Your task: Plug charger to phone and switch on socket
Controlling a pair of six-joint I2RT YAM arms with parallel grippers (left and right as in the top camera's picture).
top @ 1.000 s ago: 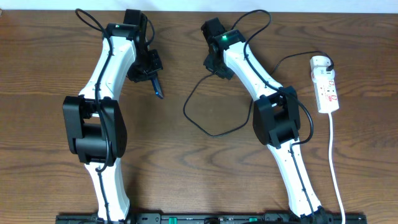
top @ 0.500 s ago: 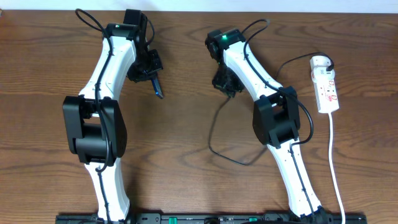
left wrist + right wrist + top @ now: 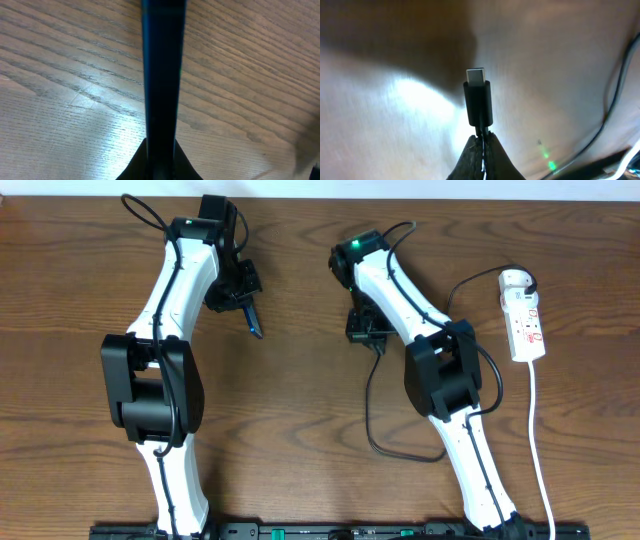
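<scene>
Jaws on the right are pressed together, pinching the charger (image 3: pixel 478 102) at the back of its connector. The bare metal tip pokes out ahead of them, clear of the worktop (image 3: pixel 395 100). Its cable (image 3: pixel 375 435) hangs behind those jaws in a slack loop that runs close past the right arm (image 3: pixel 445 375).

Left jaws are clamped on the phone (image 3: pixel 162 75), held edge-on and sticking out beyond them. It sits well apart from the right jaws, off to their left. No port shows in any view, so I can't tell which end faces the tip.

The socket (image 3: pixel 526 315) lies well apart from both jaws, out past the right pair. Its switch looks untouched and is too small to read.

Risks:
- The tip grip is short and rearward, so a slightly off-axis push likely twists the connector in the jaws or skids it off the phone's edge.
- The phone is gripped at one end only, so insertion force could lever it or slide it out.
- The slack loop may snag on the right arm during the reach and tug the tip off line.
- Pressing the switch later could shove the socket instead of toggling it.
</scene>
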